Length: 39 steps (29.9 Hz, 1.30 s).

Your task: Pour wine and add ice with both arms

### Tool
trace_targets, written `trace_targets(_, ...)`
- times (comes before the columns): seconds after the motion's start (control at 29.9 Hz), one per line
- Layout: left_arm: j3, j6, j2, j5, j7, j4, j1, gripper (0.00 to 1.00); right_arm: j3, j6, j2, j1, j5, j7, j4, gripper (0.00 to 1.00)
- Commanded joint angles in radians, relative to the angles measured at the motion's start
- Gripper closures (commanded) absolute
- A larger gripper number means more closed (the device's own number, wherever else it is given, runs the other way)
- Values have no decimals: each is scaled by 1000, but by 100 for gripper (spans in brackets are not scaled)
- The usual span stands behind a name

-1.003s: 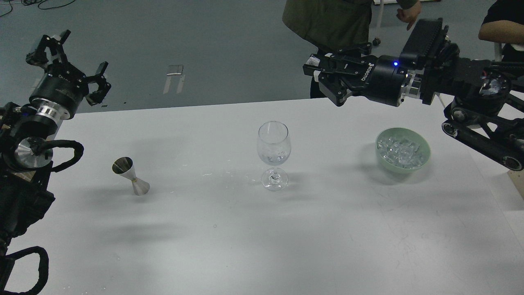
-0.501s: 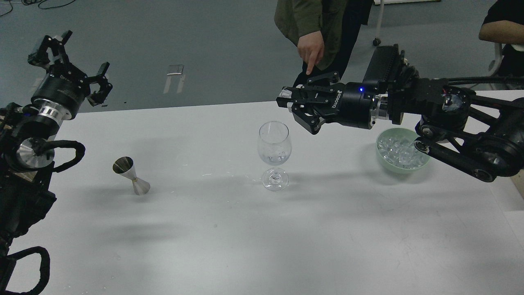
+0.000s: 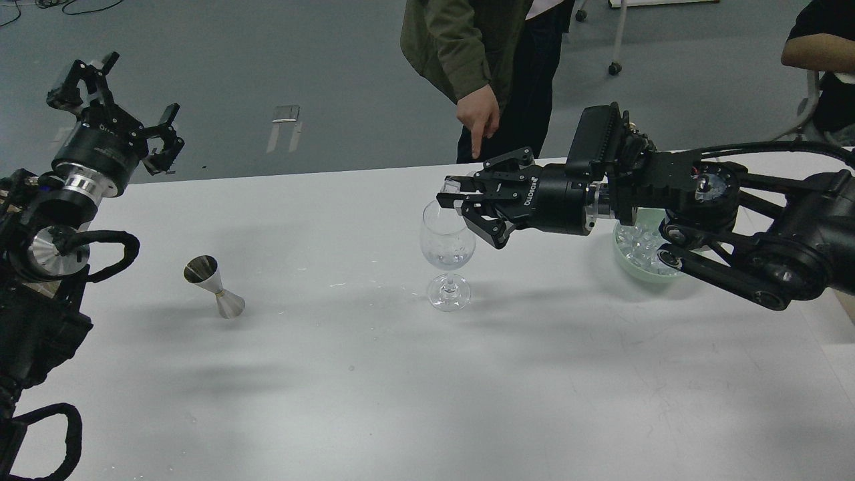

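Observation:
A clear stemmed wine glass (image 3: pixel 447 248) stands mid-table with a little clear content in its bowl. My right gripper (image 3: pixel 459 204) reaches in from the right and hovers at the glass's right rim. Its fingers are closed on a small clear ice cube (image 3: pixel 452 188). More ice (image 3: pixel 636 242) lies in a pale green bowl (image 3: pixel 631 267) at the right, partly hidden behind my right arm. My left gripper (image 3: pixel 123 100) is open and empty, raised at the far left beyond the table edge. A steel jigger (image 3: pixel 214 286) stands on the left part of the table.
A person in an olive jacket stands at the table's far edge, with a hand (image 3: pixel 479 120) pointing down just behind my right gripper. Another person's arm (image 3: pixel 818 50) shows at the top right. The white table (image 3: pixel 401 387) spans the view.
My right arm has swung left and down from above the bowl to the glass's rim, carrying the ice cube. The person behind moved left. My left arm has barely moved.

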Motion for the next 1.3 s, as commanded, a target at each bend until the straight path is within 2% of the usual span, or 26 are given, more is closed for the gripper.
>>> trace_targets(0.0,0,0,-10,0,0,1,-1,2,0,11,0,0,0,0,-4,100)
trace_targets(0.6,0,0,-19,0,0,1,-2,2,-16,66,58,17,0,1,-36,100)
trace_targets(1.27,0,0,-22,0,0,-1,-2,2,-42,71,114,38,2,3,-57,100)
